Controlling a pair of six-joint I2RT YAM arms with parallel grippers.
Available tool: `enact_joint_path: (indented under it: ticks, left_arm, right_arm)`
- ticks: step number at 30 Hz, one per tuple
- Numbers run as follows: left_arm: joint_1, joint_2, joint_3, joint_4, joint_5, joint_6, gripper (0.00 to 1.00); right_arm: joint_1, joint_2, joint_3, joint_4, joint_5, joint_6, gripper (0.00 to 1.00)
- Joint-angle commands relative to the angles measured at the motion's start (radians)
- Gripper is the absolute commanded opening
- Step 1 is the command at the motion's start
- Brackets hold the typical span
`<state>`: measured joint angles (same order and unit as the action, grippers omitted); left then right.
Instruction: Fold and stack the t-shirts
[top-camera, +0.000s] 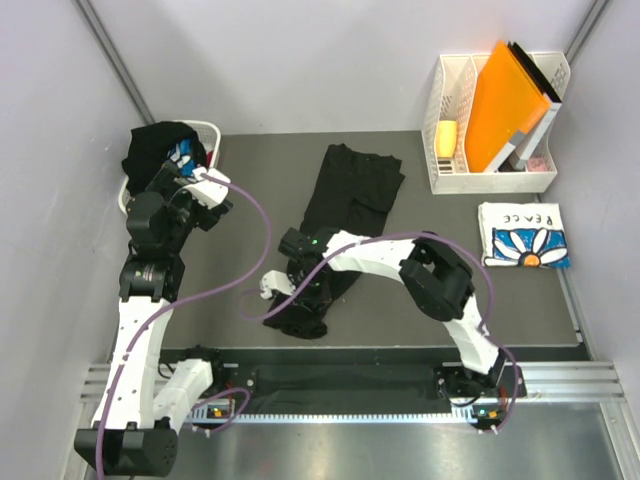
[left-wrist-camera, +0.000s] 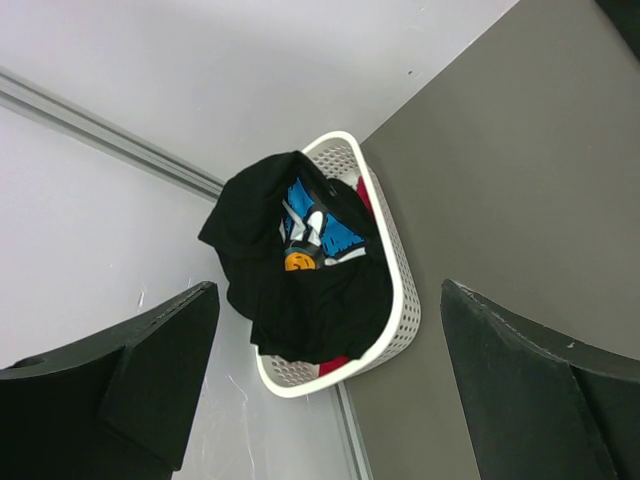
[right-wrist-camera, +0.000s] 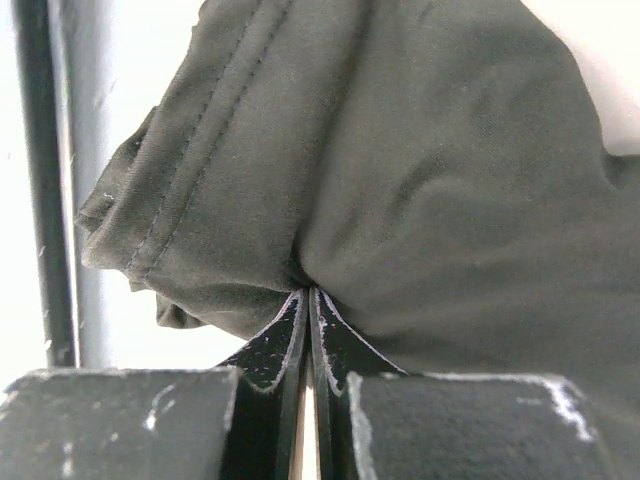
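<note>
A black t-shirt (top-camera: 350, 190) lies lengthwise on the table's middle. My right gripper (top-camera: 297, 290) is shut on its near end, with the bunched black cloth (right-wrist-camera: 400, 170) pinched between the fingertips. A black tee with a blue and white print (left-wrist-camera: 310, 235) hangs out of the white laundry basket (left-wrist-camera: 400, 300) at the far left. My left gripper (top-camera: 195, 185) is open and empty, held above the table next to the basket. A folded white tee with a blue daisy print (top-camera: 525, 236) lies at the right.
A white desk organiser (top-camera: 490, 175) holding an orange folder (top-camera: 505, 100) stands at the back right. Purple cables (top-camera: 262, 240) loop over the table between the arms. Grey walls close in on the left and the back.
</note>
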<state>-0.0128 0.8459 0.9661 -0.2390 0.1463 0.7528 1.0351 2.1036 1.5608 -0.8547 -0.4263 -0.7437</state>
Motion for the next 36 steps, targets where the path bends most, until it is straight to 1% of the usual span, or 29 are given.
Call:
enact_joint_path:
  ticks: [1,3,6,9,11,12,13,14,15,17,18,20,23,26,30,31,32,33,36]
  left_arm:
    - [0.005,-0.019,0.046,0.012,0.029,-0.023,0.96]
    - [0.007,-0.019,0.045,0.009,0.027,-0.021,0.96]
    - [0.007,-0.019,0.042,0.009,0.022,-0.018,0.96]
    - [0.005,-0.021,0.034,0.015,0.021,-0.013,0.96]
    - [0.007,-0.024,0.029,0.015,0.019,-0.017,0.96]
    - [0.007,-0.024,0.029,0.015,0.019,-0.015,0.96]
    - [0.007,-0.025,0.028,0.015,0.021,-0.017,0.96]
    - [0.007,-0.028,0.028,0.015,0.019,-0.018,0.96]
    - [0.007,-0.031,0.026,0.015,0.021,-0.018,0.96]
    - [0.007,-0.033,0.022,0.015,0.024,-0.018,0.96]
    - [0.007,-0.034,0.019,0.014,0.027,-0.018,0.96]
    - [0.007,-0.034,0.019,0.009,0.038,-0.018,0.96]
    - [0.007,-0.037,0.022,0.004,0.053,-0.02,0.96]
    - [0.005,-0.039,0.028,-0.005,0.062,-0.018,0.96]
    - [0.007,-0.048,0.037,-0.049,0.091,0.031,0.96]
    - [0.007,-0.053,0.039,-0.068,0.104,0.046,0.96]
    - [0.007,-0.057,0.039,-0.118,0.137,0.066,0.96]
    - [0.007,-0.064,0.034,-0.144,0.151,0.109,0.96]
    - [0.005,-0.087,0.014,-0.221,0.183,0.173,0.96]
  right_arm:
    - [0.036,0.151,0.177,0.115,0.047,-0.022,0.0]
    - [0.042,0.209,0.269,0.097,0.049,-0.031,0.0]
    - [0.045,0.265,0.352,0.091,0.054,-0.029,0.0]
    - [0.051,0.295,0.399,0.065,0.058,-0.025,0.0]
    - [0.051,0.271,0.386,0.069,0.054,-0.017,0.0]
    - [0.052,0.257,0.354,0.075,0.057,-0.016,0.12]
    - [0.051,0.234,0.325,0.086,0.058,-0.016,0.26]
    - [0.051,0.175,0.291,0.132,0.063,-0.014,0.39]
    - [0.051,0.139,0.216,0.161,0.07,-0.01,0.56]
    - [0.052,0.04,0.133,0.234,0.081,0.001,0.7]
    - [0.052,0.01,0.118,0.249,0.087,0.004,0.8]
    - [0.052,-0.058,0.102,0.264,0.093,0.023,0.81]
    - [0.052,-0.129,0.093,0.26,0.118,0.049,0.81]
    - [0.056,-0.194,0.027,0.27,0.171,0.058,0.8]
    - [0.052,-0.27,-0.186,0.305,0.292,0.009,0.77]
    - [0.048,-0.287,-0.227,0.348,0.322,-0.006,0.76]
    - [0.043,-0.321,-0.298,0.365,0.348,-0.008,0.75]
    - [0.028,-0.333,-0.326,0.376,0.369,-0.009,0.72]
    - [-0.001,-0.366,-0.419,0.427,0.406,-0.006,0.72]
